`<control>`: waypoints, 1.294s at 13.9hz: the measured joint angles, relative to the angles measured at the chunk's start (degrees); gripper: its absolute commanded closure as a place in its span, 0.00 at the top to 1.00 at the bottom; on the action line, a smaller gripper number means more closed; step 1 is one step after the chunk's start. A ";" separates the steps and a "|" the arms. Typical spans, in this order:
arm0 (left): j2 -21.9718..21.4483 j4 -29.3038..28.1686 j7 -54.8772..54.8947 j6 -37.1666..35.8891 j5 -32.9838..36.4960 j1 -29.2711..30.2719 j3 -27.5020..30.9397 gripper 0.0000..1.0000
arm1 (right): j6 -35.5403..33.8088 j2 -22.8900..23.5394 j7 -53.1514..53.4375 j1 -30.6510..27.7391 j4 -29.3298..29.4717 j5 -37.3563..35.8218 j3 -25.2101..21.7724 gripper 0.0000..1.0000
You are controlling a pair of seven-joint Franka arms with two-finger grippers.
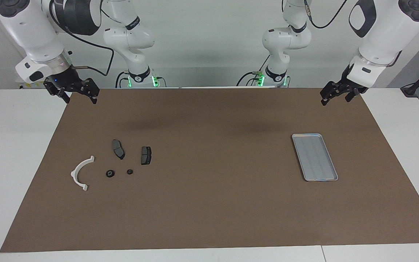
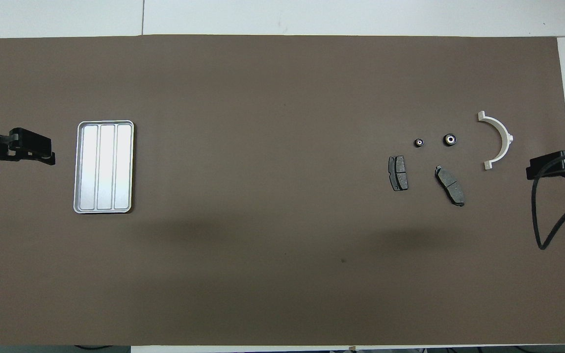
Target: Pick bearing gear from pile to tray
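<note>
The pile lies on the brown mat toward the right arm's end. It holds two small black round bearing gears [image 1: 110, 173] [image 1: 130, 171], two dark grey brake pads [image 1: 118, 149] [image 1: 146, 155] and a white curved bracket [image 1: 74, 174]. In the overhead view the gears [image 2: 450, 139] [image 2: 418, 142] lie farther from the robots than the pads [image 2: 449, 185] [image 2: 398, 173]. The silver tray [image 1: 315, 157] [image 2: 104, 166] lies empty toward the left arm's end. My right gripper [image 1: 80, 99] [image 2: 530, 171] hangs open over the mat's edge near the pile. My left gripper [image 1: 335, 100] [image 2: 49, 152] hangs open beside the tray.
The brown mat [image 1: 209, 203] covers most of the white table [image 1: 13, 145]. A black cable [image 2: 552, 215] loops down from the right arm.
</note>
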 measured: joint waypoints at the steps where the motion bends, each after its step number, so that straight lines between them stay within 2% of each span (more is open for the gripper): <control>1: 0.00 0.00 0.00 0.00 0.00 0.00 0.00 1.00 | 0.00 0.00 0.00 0.00 0.00 0.00 0.00 1.00; 7: 0.00 0.00 0.00 0.00 0.00 0.00 0.00 1.00 | 0.01 -0.12 0.00 0.06 -0.38 0.07 0.09 1.00; 11: 0.00 0.00 0.00 0.00 0.00 0.00 0.00 1.00 | 3.68 0.60 0.00 -0.09 -1.40 0.07 -0.06 1.00; 14: 0.00 0.00 0.00 0.00 0.00 0.00 0.00 1.00 | 7.83 4.64 -0.22 -0.09 -2.23 0.07 -0.07 1.00; 18: 0.00 0.00 0.00 0.00 0.00 0.00 0.00 1.00 | 16.89 12.87 -1.19 -0.21 -2.94 0.07 -0.07 1.00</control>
